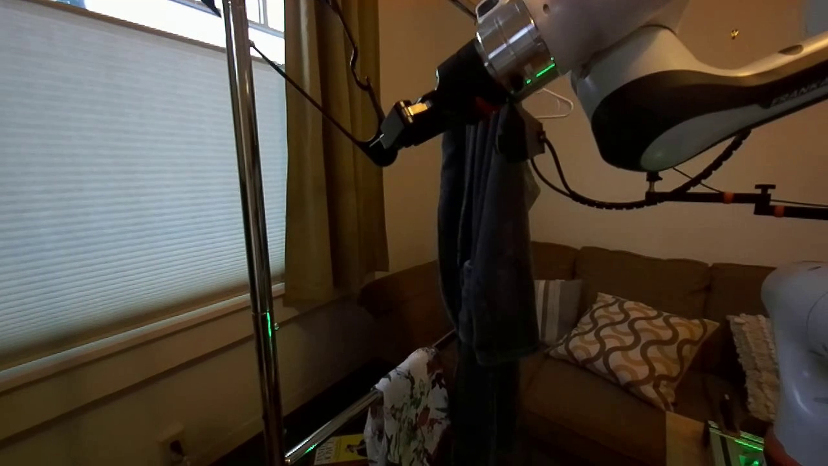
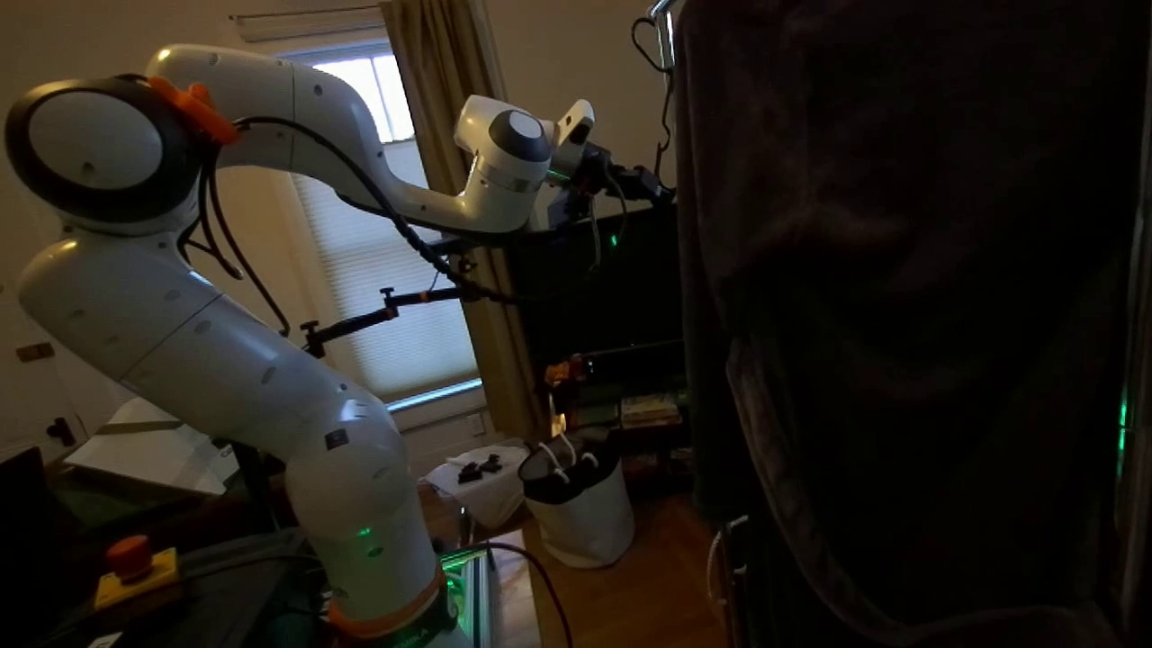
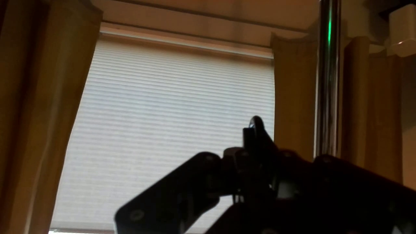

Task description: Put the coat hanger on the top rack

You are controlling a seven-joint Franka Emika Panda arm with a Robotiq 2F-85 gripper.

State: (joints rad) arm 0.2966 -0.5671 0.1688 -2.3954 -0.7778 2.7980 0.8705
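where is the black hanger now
In an exterior view, the black hanger is in the gripper, left of centre, in front of the curtain, mostly right of the metal pole.

I am in a home, apparently its living room: I see a brown upholstered sofa [image 1: 647, 275] bearing a white, grey and orange wave-patterned cushion [image 1: 631, 340], and ochre cloth curtains [image 3: 42, 113] flanking a pale pleated window blind [image 3: 175, 113].

A pale pleated blind [image 1: 129, 181] covers a window [image 1: 181, 19] below a strip of bright glass, a mustard curtain [image 1: 333, 162] hanging beside it. A brown sofa [image 1: 640, 268], bearing a wavy-patterned cushion [image 1: 637, 343], sits before a dim tan wall [image 1: 414, 213]. In an exterior view, the brown floor [image 2: 643, 589] lies in low light.
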